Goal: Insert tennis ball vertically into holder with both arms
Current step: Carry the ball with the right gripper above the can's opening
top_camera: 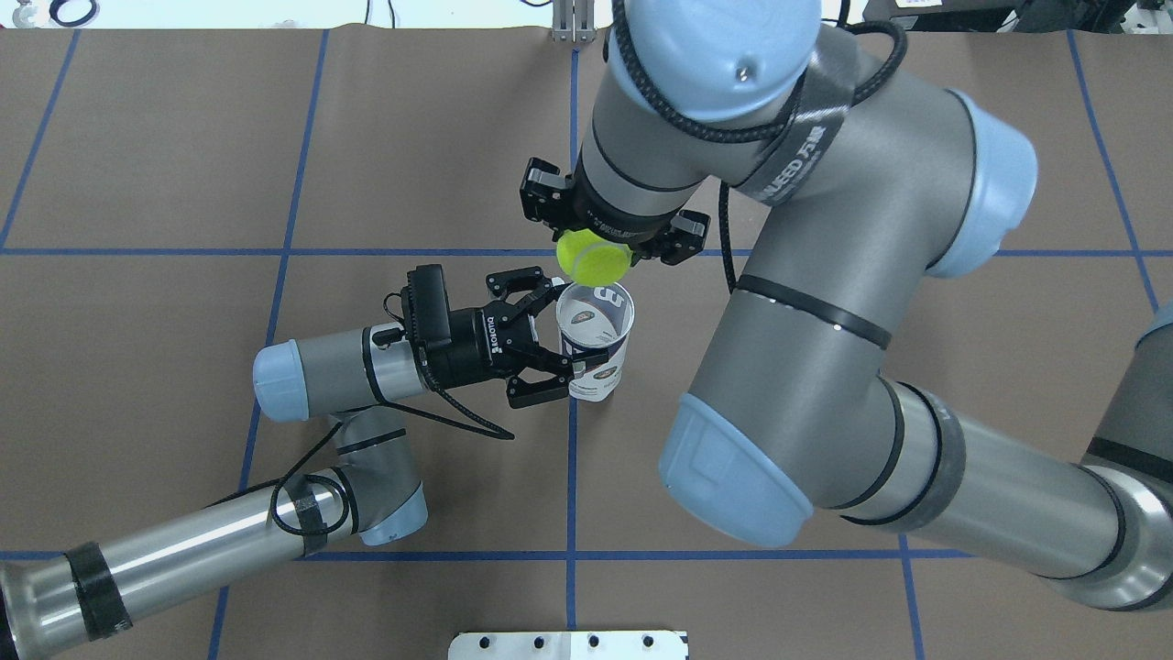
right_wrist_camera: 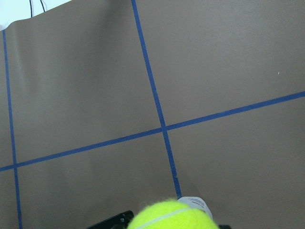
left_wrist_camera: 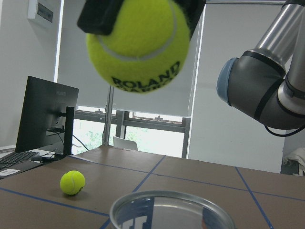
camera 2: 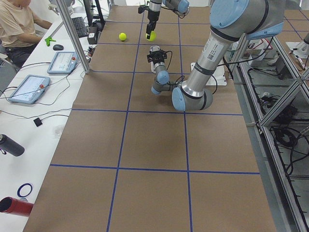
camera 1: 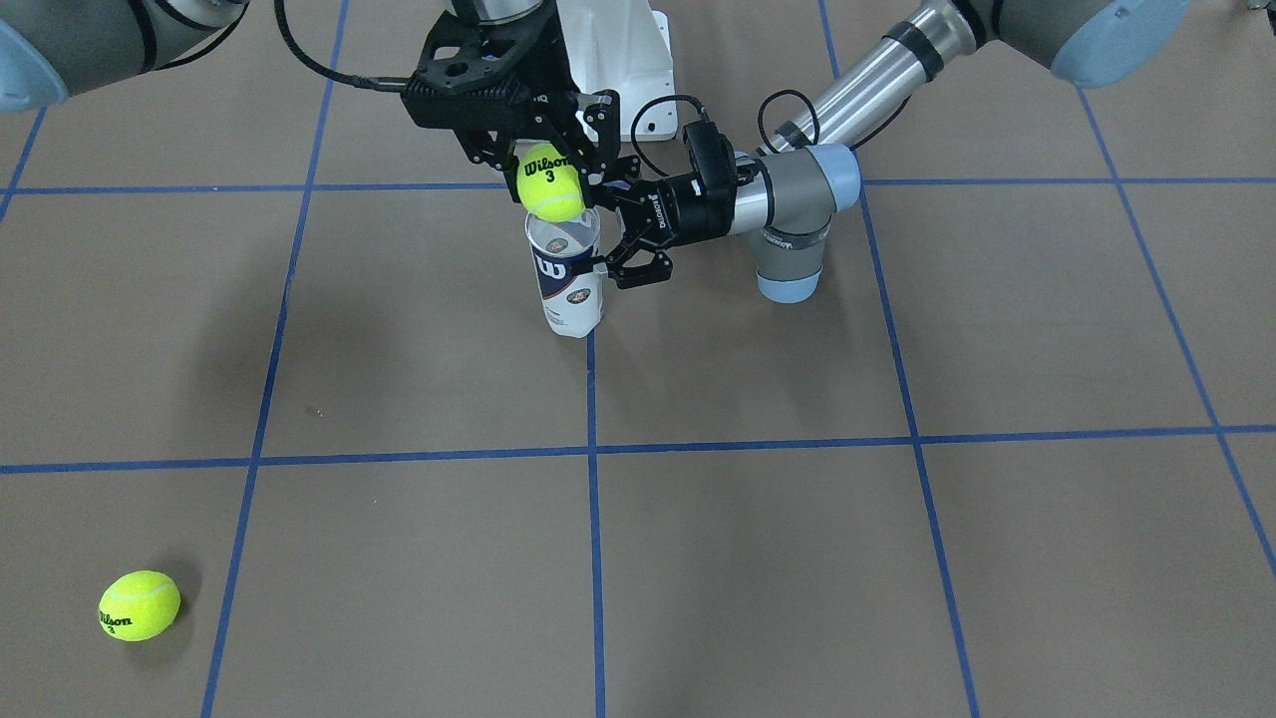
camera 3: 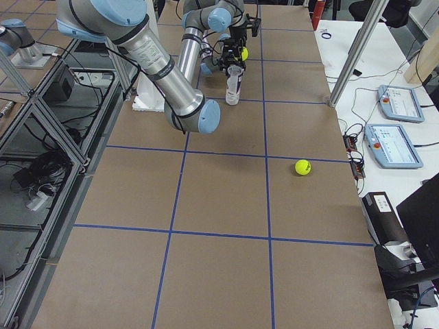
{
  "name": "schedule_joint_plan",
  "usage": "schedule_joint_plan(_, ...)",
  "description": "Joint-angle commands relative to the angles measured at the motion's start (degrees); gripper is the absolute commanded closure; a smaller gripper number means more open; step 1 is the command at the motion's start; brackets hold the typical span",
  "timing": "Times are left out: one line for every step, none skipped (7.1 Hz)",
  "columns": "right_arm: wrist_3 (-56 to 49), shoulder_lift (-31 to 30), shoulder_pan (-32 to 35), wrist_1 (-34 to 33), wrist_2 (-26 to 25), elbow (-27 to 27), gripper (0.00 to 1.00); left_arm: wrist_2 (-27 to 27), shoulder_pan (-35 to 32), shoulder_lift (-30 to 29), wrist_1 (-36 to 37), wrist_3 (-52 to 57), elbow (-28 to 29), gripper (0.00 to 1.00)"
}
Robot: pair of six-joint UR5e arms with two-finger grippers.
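Observation:
The holder point(camera 1: 566, 284) is a clear can with a white and navy label and stands upright on the brown table. Its open rim shows at the bottom of the left wrist view point(left_wrist_camera: 171, 200). My left gripper point(top_camera: 563, 330) comes in level from the side and its fingers clasp the holder point(top_camera: 596, 367) near the top. My right gripper point(top_camera: 596, 249) points down and is shut on a yellow tennis ball point(camera 1: 550, 182). The ball point(top_camera: 593, 257) hangs just above the far edge of the holder's mouth. It also shows in the left wrist view point(left_wrist_camera: 138, 45).
A second tennis ball point(camera 1: 140, 605) lies far off on the table's operator side, towards my right. The white pedestal base point(camera 1: 628, 60) stands just behind the holder. My right arm's elbow point(top_camera: 733, 477) hangs over the table beside the holder. An operator point(camera 2: 19, 24) sits at the side desk.

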Motion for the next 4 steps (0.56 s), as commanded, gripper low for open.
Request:
schedule_joint_plan(0.3,0.2,-2.5,-1.8,-4.5,-1.2,1.00,0.0,0.0,0.0,0.0,0.0,-0.1,0.18)
schedule_joint_plan(0.2,0.2,-2.6,-1.7,-4.8,-1.3,1.00,0.0,0.1,0.0,0.0,0.0,-0.1,0.17)
schedule_joint_plan(0.2,0.1,-3.0,-1.8,-4.9,-1.3,1.00,0.0,0.1,0.0,0.0,0.0,-0.1,0.18)
schedule_joint_plan(0.3,0.1,-3.6,-1.8,-5.4,-1.3,0.71,0.0,0.1,0.0,0.0,0.0,-0.1,0.18)
